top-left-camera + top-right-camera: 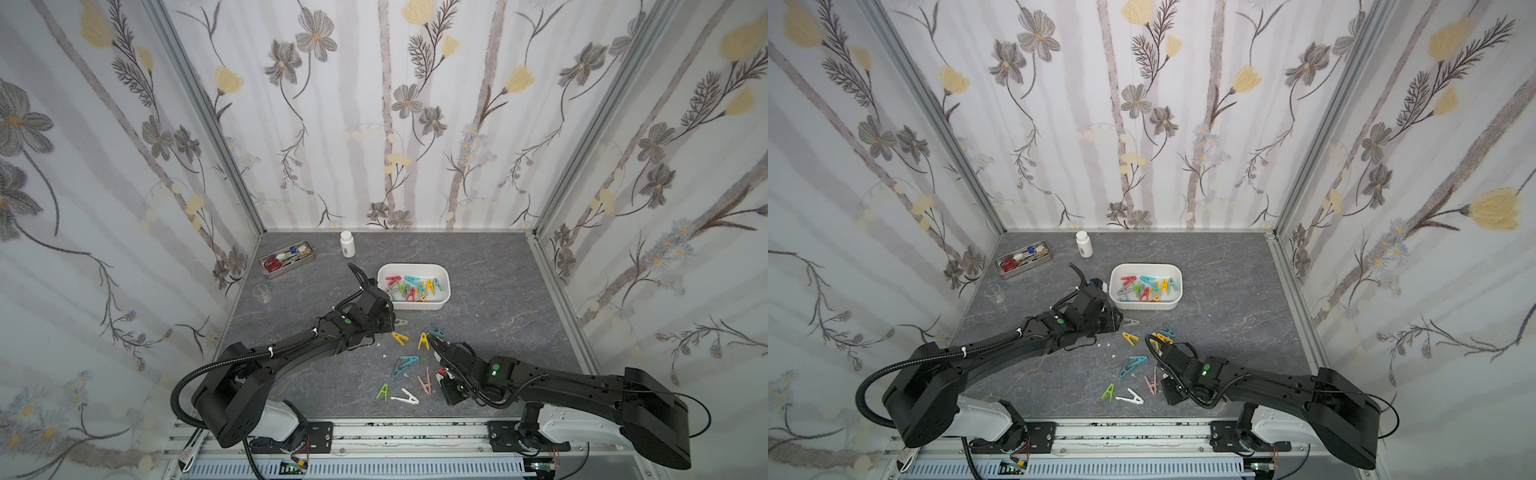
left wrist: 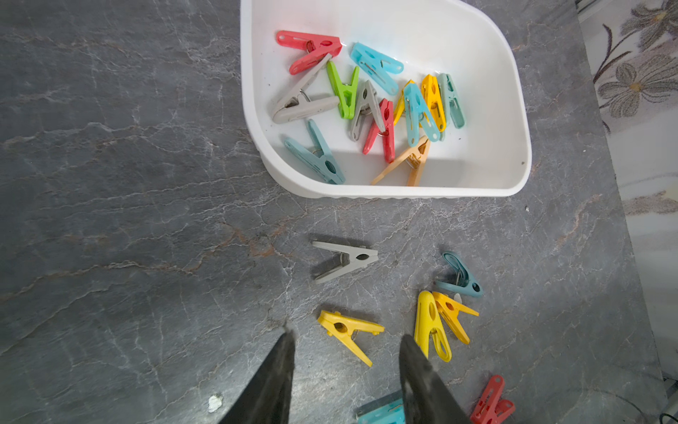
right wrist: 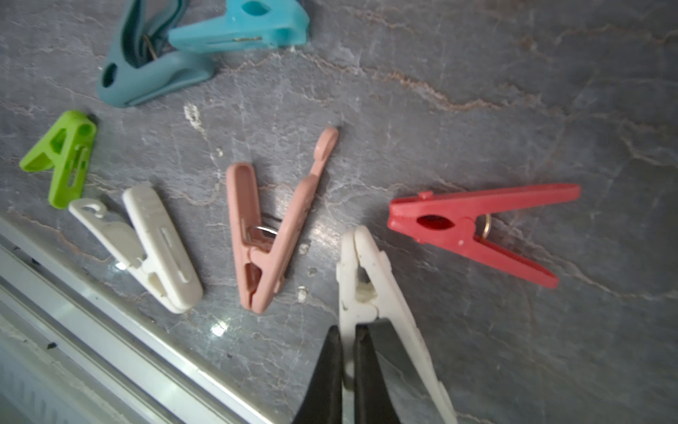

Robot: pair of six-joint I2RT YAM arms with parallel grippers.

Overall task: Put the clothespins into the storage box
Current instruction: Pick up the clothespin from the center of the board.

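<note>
The white storage box (image 1: 415, 266) (image 2: 403, 192) holds several coloured clothespins (image 1: 411, 286) (image 2: 367, 99). More clothespins lie loose on the grey table in front of it: grey (image 2: 346, 258), yellow (image 2: 348, 330), a yellow pair (image 2: 436, 323), teal (image 1: 404, 365), pink (image 3: 271, 235), green (image 3: 64, 154), red (image 3: 469, 224). My left gripper (image 2: 347, 336) hangs open over the yellow one, holding nothing. My right gripper (image 3: 347, 330) is shut on one leg of a white clothespin (image 3: 370, 271) beside the red one, near the table's front edge.
A narrow metal tray (image 1: 286, 258) with scissors and pens, a white bottle (image 1: 347, 244) and a clear glass cup (image 1: 262, 293) stand at the back left. The aluminium front rail (image 3: 110, 330) runs close to my right gripper. Flowered walls enclose three sides.
</note>
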